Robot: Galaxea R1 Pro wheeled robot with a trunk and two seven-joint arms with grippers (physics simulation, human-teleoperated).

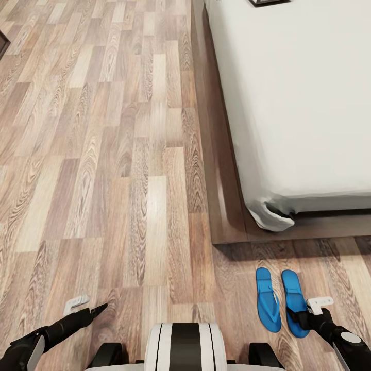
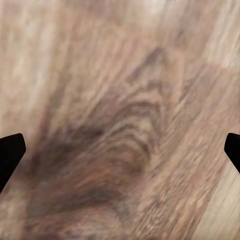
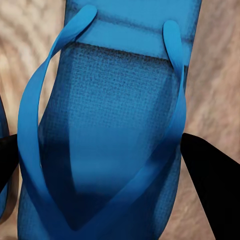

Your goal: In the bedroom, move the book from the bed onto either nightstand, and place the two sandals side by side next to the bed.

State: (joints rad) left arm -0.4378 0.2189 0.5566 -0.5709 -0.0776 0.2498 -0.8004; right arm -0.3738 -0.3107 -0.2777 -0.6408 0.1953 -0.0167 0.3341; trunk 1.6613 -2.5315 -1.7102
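Down on the plank floor (image 1: 129, 206), two bright blue sandals lie side by side just off the bed's (image 1: 288, 103) near corner, heels toward it: the left sandal (image 1: 268, 299) and the right sandal (image 1: 294, 301), each with thin blue thong straps. Right gripper (image 1: 315, 308) hangs over the right sandal, fingers spread wide either side of it. Left gripper (image 1: 82, 308) hovers wide over bare floor. A dark book (image 1: 268, 2) lies at the mattress's far edge.

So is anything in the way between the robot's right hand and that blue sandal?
No, nothing visible is. The right gripper hangs right over the right sandal, jaws open on either side of its straps.
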